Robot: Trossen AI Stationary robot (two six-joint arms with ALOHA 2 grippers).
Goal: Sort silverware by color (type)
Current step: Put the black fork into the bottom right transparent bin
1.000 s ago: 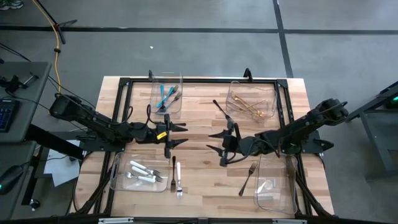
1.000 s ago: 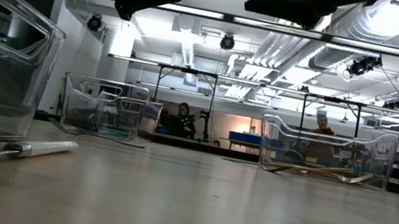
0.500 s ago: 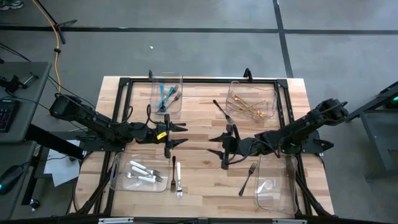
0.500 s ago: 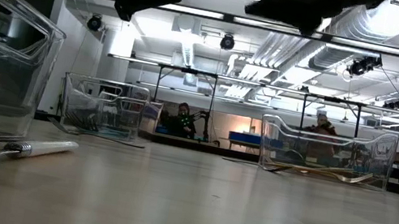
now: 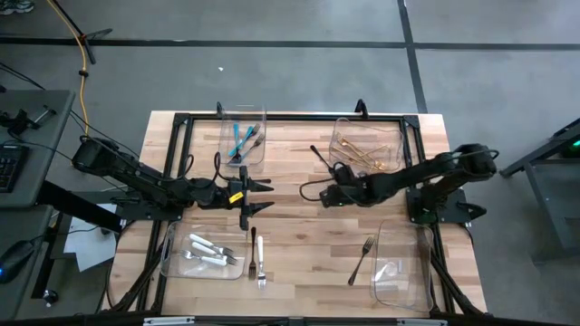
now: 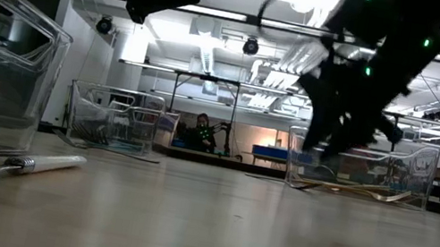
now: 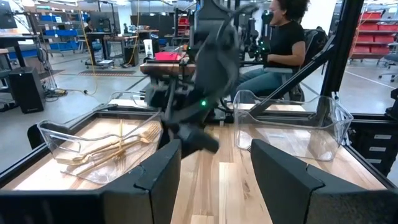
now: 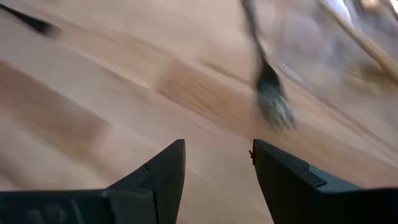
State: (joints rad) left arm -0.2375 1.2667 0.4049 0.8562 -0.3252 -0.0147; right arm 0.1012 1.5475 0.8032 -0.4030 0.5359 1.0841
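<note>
Dark metal fork [image 5: 320, 158] lies on the wooden surface [image 5: 290, 226], just ahead of my right claw [image 5: 313, 192], whose fingers are apart and hold nothing. My left claw [image 5: 258, 197] waits mid-surface, apart too. Gold forks [image 5: 362, 158] sit in a clear bin [image 5: 399, 145] nearby.

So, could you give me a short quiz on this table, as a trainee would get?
1. In the high view, which bin holds the gold silverware? A: top right. B: bottom left. C: top left.
2. True or false: the right gripper grips a fork.
3. How many pieces lie loose on the table, outside any bin?

Key: 1 A. 2 False; it is open and empty. 3 Four: a white-handled fork and three dark pieces.
</note>
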